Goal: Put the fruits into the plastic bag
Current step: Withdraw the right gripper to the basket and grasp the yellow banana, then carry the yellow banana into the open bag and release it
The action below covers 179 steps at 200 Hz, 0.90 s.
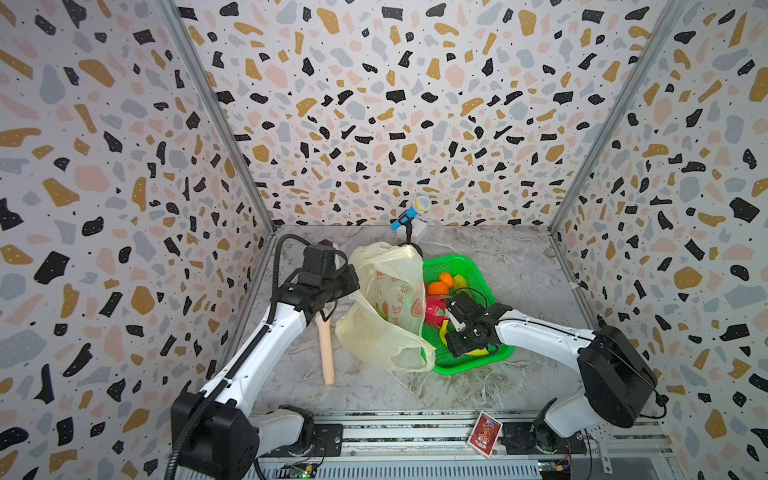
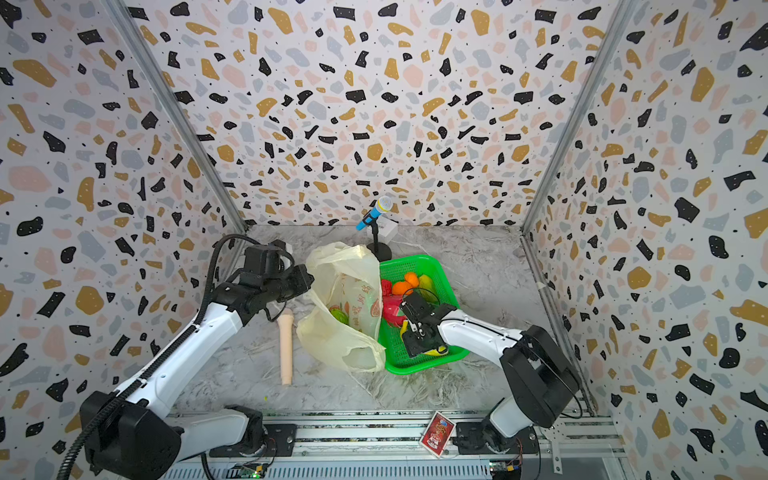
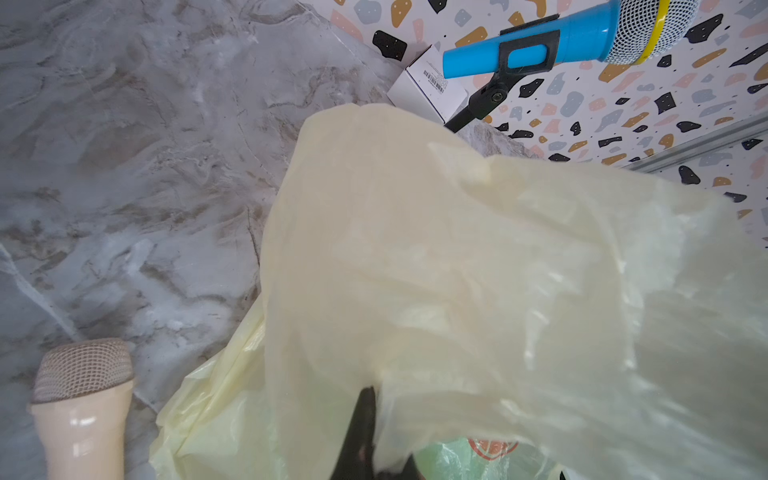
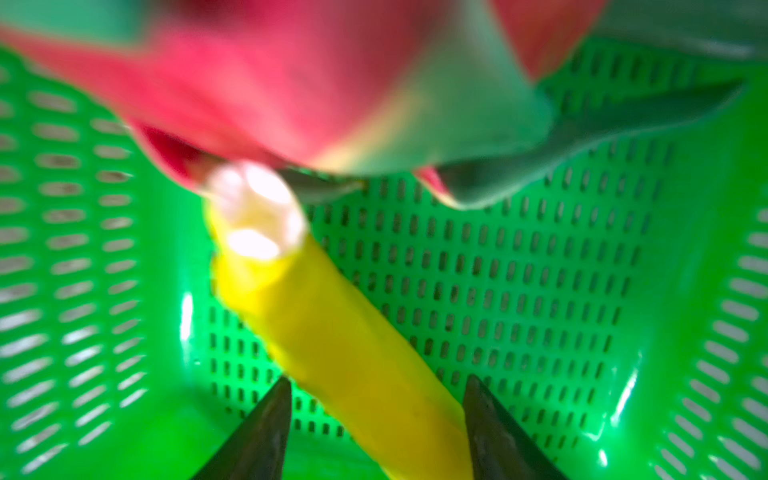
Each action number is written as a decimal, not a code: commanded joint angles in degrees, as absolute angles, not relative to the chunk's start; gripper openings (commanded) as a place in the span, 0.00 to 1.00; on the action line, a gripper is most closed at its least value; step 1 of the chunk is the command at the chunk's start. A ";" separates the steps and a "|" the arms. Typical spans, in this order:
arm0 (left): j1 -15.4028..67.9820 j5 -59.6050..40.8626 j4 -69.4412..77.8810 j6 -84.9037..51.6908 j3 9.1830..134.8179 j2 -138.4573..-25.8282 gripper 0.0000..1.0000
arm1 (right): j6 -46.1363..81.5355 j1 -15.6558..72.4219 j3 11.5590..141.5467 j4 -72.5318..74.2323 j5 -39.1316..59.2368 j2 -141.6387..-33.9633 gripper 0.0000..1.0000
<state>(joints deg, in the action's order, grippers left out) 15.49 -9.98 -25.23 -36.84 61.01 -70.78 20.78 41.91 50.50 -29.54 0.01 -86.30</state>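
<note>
Left arm: I stretch forward from my base with the forearm sloping up. My wrist bends inward so that my left gripper (image 1: 352, 283) points sideways, raised off the table.
Left grip: my jaws are pinched tight on a fold of the plastic bag (image 3: 457, 270) at its rim. The film drapes over and ahead of my fingertips.
Plastic bag: it hangs from my left gripper and slumps onto the table below it, mouth gaping toward my right gripper. A green fruit (image 2: 338, 315) lies inside.
Right arm: my elbow is high and out to the side. My forearm slopes inward and down, and my right gripper (image 4: 376, 380) noses into the green basket (image 1: 465, 368).
Right grip: my jaws stand apart astride the banana (image 4: 340, 332). A sliver of basket floor shows beside one finger, and I cannot tell whether the other touches.
Banana: it lies on the basket floor between my fingertips, running away from them.
Dragon fruit (image 4: 270, 83): just beyond the banana's far end.
Oranges (image 1: 437, 287) and lemon (image 1: 459, 282): farther beyond my right gripper, in the basket.
Beige toy microphone (image 3: 83, 407): flat on the table, beneath my left wrist.
</note>
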 commanded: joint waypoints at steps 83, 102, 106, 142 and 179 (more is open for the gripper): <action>15.21 -10.18 -23.08 -36.94 61.11 -70.75 0.00 | 21.01 42.45 49.55 -20.88 3.90 -88.04 0.47; 15.27 -10.15 -23.24 -36.83 61.35 -70.82 0.00 | 20.94 42.45 49.04 -20.00 3.85 -87.47 0.38; 15.25 -10.19 -23.21 -36.83 61.44 -70.84 0.00 | 21.00 42.45 48.97 -20.01 3.82 -87.34 0.36; 15.21 -10.27 -23.38 -36.77 61.54 -70.93 0.00 | 21.39 42.36 48.78 -21.05 3.38 -84.91 0.18; 15.26 -10.81 -23.22 -36.58 61.74 -71.52 0.00 | 21.69 42.28 49.69 -21.98 2.19 -78.91 0.11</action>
